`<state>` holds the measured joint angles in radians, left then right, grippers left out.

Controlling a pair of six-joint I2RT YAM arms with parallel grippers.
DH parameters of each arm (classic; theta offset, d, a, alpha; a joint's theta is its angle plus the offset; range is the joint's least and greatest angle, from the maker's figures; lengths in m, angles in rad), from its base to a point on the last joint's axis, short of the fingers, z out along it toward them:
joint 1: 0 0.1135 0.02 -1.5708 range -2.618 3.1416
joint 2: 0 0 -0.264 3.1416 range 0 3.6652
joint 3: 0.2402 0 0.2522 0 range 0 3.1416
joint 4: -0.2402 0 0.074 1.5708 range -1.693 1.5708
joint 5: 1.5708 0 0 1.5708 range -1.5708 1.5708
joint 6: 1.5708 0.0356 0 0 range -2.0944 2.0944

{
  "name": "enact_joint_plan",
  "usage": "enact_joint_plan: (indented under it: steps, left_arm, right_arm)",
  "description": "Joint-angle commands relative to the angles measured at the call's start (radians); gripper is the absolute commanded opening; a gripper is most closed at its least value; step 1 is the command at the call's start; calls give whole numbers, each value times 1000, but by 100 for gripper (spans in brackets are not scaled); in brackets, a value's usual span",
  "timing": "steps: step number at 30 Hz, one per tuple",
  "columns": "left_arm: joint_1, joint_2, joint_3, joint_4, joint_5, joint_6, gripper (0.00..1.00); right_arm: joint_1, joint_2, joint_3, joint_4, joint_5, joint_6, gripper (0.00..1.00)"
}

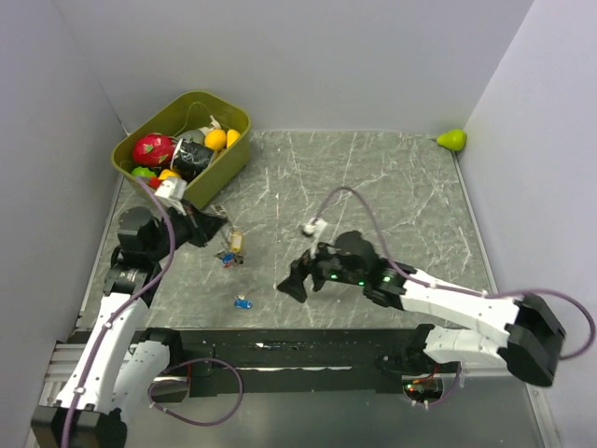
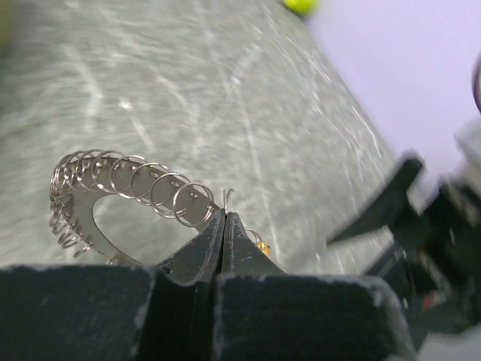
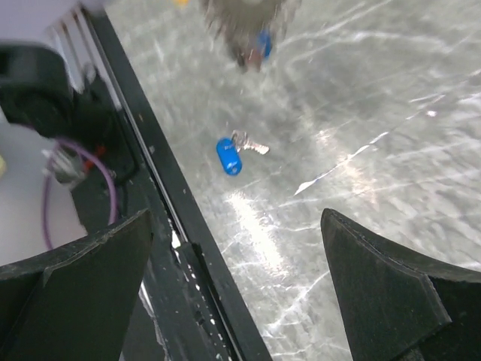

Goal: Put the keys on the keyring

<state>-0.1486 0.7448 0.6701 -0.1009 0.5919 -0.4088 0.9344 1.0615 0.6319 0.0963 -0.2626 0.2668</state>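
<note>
My left gripper [image 2: 223,216] is shut on the end of the keyring [image 2: 124,183], a silvery coiled wire loop held well above the table. A yellow bit [image 2: 261,246] hangs right behind the fingertips. From above, the left gripper [image 1: 220,228] holds the keyring [image 1: 235,243] with small keys [image 1: 228,256] dangling from it. A loose blue-headed key [image 1: 242,302] lies on the table near the front edge. My right gripper [image 1: 297,276] hovers to its right, open and empty. In the right wrist view the blue key [image 3: 230,156] lies ahead of the right gripper [image 3: 237,233], outside its fingers.
An olive bin [image 1: 131,154] with fruit toys stands at the back left, close behind the left arm. A green pear [image 1: 452,140] sits in the far right corner. A black rail [image 3: 180,248] runs along the table's front edge under the right gripper. Grey walls close three sides.
</note>
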Motion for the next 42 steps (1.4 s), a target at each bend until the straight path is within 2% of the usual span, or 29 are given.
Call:
enact_joint_plan:
  steps: [1, 2, 4, 5, 8, 13, 20, 25, 29, 32, 33, 35, 42]
  left_arm:
    - [133, -36, -24, 136, 71, -100, 1]
    - [196, -35, -32, 141, 101, -110, 1]
    - [253, -29, -40, 162, 138, -134, 1]
    - [301, -22, -47, 173, 201, -136, 1]
    - [316, -22, -55, 208, 221, -137, 1]
    - [349, -16, -56, 196, 143, -142, 1]
    - [435, 10, -95, 302, 227, -229, 1]
    - [443, 5, -110, 331, 255, -251, 1]
    - [446, -1, -106, 336, 270, -249, 1]
    - [445, -4, -112, 348, 279, -254, 1]
    - [446, -5, -113, 352, 284, -258, 1]
    - [446, -8, -116, 362, 290, -262, 1]
    - [446, -19, -116, 356, 295, -252, 1]
  right_arm:
    - [105, 132, 155, -70, 94, -121, 99]
    - [139, 193, 176, -78, 97, -130, 99]
    - [167, 251, 224, -72, 95, -158, 99]
    - [185, 311, 236, -61, 88, -166, 99]
    - [214, 437, 307, -55, 82, -195, 96]
    - [290, 616, 434, -81, 135, -248, 90]
    - [331, 775, 566, -127, 181, -256, 81]
    - [334, 859, 614, -130, 212, -242, 77]
    - [331, 917, 641, -138, 232, -233, 66]
    - [333, 943, 652, -136, 261, -213, 52]
    - [333, 948, 647, -132, 278, -207, 44]
    - [333, 965, 652, -136, 331, -199, 42]
    - [333, 971, 620, -168, 456, -150, 20]
